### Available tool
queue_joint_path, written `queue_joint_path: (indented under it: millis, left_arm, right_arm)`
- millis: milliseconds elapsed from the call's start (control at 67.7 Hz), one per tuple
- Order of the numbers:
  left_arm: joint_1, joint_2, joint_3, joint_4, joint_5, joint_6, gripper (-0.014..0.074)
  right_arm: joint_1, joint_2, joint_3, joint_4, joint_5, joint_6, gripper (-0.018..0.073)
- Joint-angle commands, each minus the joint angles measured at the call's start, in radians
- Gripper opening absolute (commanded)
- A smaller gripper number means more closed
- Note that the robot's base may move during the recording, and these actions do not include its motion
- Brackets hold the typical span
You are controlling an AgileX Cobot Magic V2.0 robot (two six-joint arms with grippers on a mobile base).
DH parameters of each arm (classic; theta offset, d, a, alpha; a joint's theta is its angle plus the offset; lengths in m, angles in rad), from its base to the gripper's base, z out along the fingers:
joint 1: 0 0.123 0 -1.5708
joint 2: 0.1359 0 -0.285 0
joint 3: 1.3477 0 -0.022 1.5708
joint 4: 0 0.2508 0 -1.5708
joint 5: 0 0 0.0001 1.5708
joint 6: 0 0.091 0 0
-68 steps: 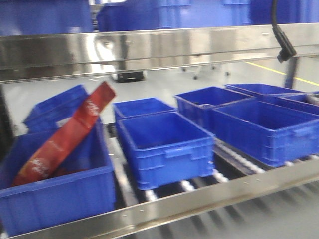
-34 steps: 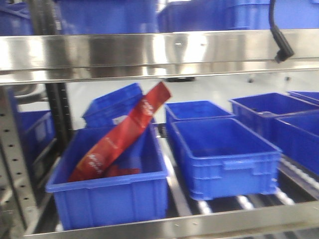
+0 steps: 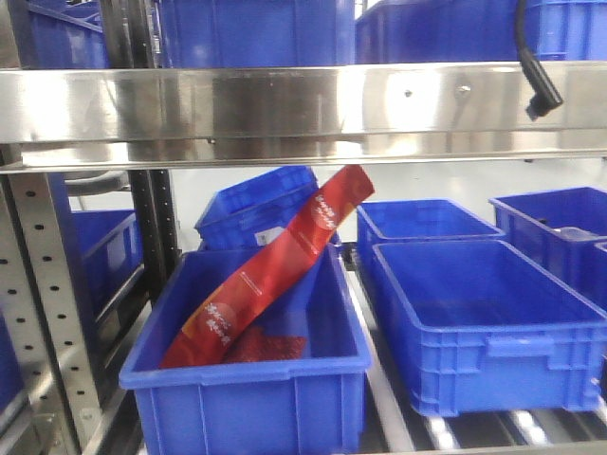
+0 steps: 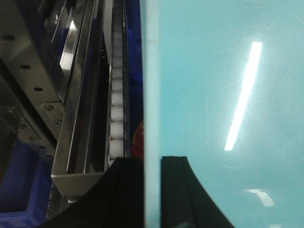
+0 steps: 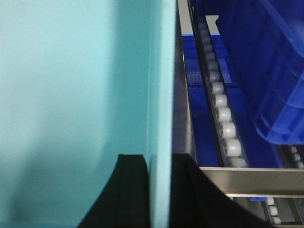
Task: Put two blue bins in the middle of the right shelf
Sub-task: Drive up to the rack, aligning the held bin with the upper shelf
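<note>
Both tools, left tool and right tool, are clamped on a cyan bin's walls while the shelf view has been shifted rightward, suggesting transport is underway.

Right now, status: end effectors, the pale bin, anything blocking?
Left end effector shut on pale cyan bin wall. Right end effector shut on opposite wall. Ahead: dark blue bins, one with red packet.
</note>
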Motion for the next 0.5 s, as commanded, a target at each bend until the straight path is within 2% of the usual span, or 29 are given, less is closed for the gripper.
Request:
queue_joint_path:
  millis: [0, 487]
  left_arm:
    - [-0.003, -0.020, -0.017, -0.004, -0.109, -0.005, -0.0111]
    - [-0.003, -0.020, -0.017, -0.004, -0.109, -0.005, -0.0111]
  right_arm:
    - [0.003, -0.024, -0.015, 0.000, -0.074, -0.001, -0.0166]
    - [0.003, -0.024, -0.015, 0.000, -0.074, -0.001, -0.0166]
